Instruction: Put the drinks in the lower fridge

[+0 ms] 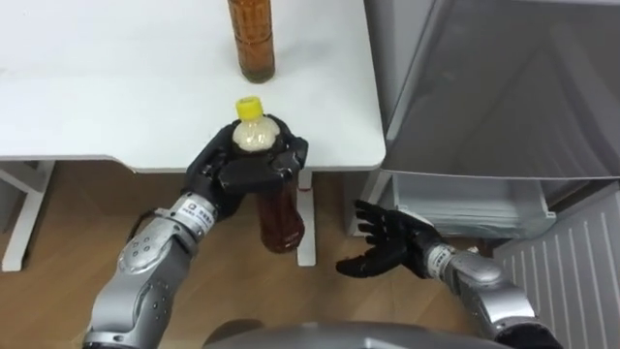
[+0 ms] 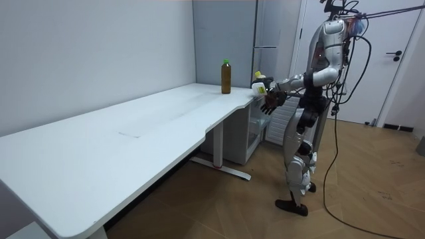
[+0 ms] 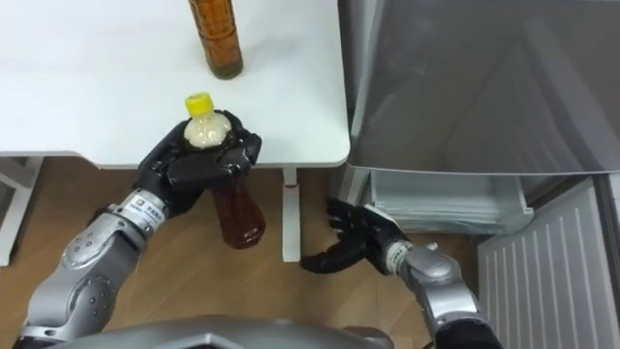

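Observed: clear plastic bottle of brown drink (image 1: 279, 215), glossy; its yellow plastic cap (image 1: 250, 107), matt. The second clear plastic bottle (image 1: 252, 39) has equal gloss. The white counter (image 1: 116, 87) is smooth, matt. The left robot hand (image 1: 242, 170) and right robot hand (image 1: 395, 242) look like black matt plastic. The grey fridge (image 1: 504, 87) has a satin, metal-like face. The wood-grain floor (image 1: 58, 281) has low sheen.

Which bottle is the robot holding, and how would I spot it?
Find the white table beside the grey fridge. At the table's corner nearest the fridge, the robot's left hand grips a brown bottle in the air. It has a yellow cap; the other bottle stands on the table, untouched.
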Robot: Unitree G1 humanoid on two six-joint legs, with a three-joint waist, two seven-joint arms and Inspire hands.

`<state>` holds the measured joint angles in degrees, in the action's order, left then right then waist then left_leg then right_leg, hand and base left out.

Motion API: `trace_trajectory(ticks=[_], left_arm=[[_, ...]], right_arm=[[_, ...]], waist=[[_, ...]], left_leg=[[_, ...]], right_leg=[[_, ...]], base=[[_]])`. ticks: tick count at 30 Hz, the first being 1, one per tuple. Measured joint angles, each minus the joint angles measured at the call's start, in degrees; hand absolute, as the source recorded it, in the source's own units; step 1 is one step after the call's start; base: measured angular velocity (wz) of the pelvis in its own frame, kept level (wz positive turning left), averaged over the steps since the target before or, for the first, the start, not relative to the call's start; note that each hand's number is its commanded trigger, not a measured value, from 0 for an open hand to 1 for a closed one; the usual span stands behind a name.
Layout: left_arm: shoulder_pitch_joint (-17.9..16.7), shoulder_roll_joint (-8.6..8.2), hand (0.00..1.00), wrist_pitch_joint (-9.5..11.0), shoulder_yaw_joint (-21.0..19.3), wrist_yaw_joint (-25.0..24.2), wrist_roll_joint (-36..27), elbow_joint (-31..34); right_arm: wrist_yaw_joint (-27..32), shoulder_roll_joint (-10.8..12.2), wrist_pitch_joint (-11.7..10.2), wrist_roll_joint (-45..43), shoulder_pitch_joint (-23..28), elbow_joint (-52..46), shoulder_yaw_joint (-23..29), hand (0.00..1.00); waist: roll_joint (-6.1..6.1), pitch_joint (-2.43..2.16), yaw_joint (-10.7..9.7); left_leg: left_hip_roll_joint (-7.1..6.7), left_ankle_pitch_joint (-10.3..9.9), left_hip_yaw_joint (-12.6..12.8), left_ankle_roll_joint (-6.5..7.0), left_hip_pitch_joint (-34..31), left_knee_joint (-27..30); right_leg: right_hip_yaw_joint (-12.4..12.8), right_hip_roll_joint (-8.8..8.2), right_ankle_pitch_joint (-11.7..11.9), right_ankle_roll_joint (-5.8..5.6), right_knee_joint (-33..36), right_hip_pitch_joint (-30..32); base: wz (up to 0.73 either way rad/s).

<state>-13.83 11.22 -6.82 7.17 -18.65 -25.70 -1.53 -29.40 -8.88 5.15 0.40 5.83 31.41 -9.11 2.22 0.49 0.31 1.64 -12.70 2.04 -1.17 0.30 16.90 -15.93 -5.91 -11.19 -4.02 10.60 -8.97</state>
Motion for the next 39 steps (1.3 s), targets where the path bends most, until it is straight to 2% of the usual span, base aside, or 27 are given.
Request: trace_trajectory(ticks=[4,7,13,20,30,39], left_arm=[[0.00,-0.31,1.00,0.00,-0.07,0.03,4.19,-2.25],[0.01,-0.38,1.00,0.02,-0.09,0.03,4.21,-3.56],[0.02,-0.52,1.00,0.54,-0.06,0.04,4.19,-4.09],[0.28,-0.54,1.00,0.59,-0.08,0.04,4.21,-4.36],[2.12,-0.79,1.00,0.60,0.00,-0.42,8.02,-7.04],[2.79,-1.68,1.00,0.59,1.91,-2.09,9.58,-7.13]], right_arm=[[-2.84,-0.11,-0.04,1.46,-0.05,0.03,-0.03,0.00],[-4.95,-0.12,-0.03,2.00,-0.05,-0.44,-0.34,0.00],[-8.22,-0.36,-0.09,5.83,-0.05,-3.32,-0.99,0.00],[-12.36,-0.59,-0.11,9.48,0.02,-5.40,-1.05,0.00],[-16.72,-0.76,-0.08,13.32,-0.22,-6.40,-3.42,0.00],[-19.68,-0.62,0.07,15.57,-0.20,-6.39,-4.94,0.00]], waist=[[0.02,0.11,0.43],[-0.22,0.24,1.23],[-0.25,0.26,1.47],[-0.15,0.29,1.39],[0.81,0.77,1.80],[1.27,0.89,1.84]], left_leg=[[0.02,-0.12,-0.02,0.13,-1.16,0.66],[0.03,-0.11,-0.02,0.15,-1.77,0.85],[0.03,-0.10,-0.13,0.15,-1.96,0.94],[-0.15,-0.09,-1.43,0.14,-2.65,1.55],[0.03,-0.11,-1.46,0.16,-4.04,2.64],[0.71,-0.23,-1.12,0.20,-4.74,3.99]], right_leg=[[-0.12,-0.03,0.01,0.01,0.14,0.83],[-0.10,-0.05,0.02,0.04,0.32,1.27],[-0.18,-0.04,0.02,0.04,0.37,1.33],[-1.61,-0.05,0.02,0.04,0.26,1.31],[-1.70,-0.06,0.02,0.04,1.24,2.56],[-1.53,0.27,0.20,0.33,2.04,3.16]], base=[[0.01],[0.00],[0.01],[0.10],[0.01],[-0.02]])
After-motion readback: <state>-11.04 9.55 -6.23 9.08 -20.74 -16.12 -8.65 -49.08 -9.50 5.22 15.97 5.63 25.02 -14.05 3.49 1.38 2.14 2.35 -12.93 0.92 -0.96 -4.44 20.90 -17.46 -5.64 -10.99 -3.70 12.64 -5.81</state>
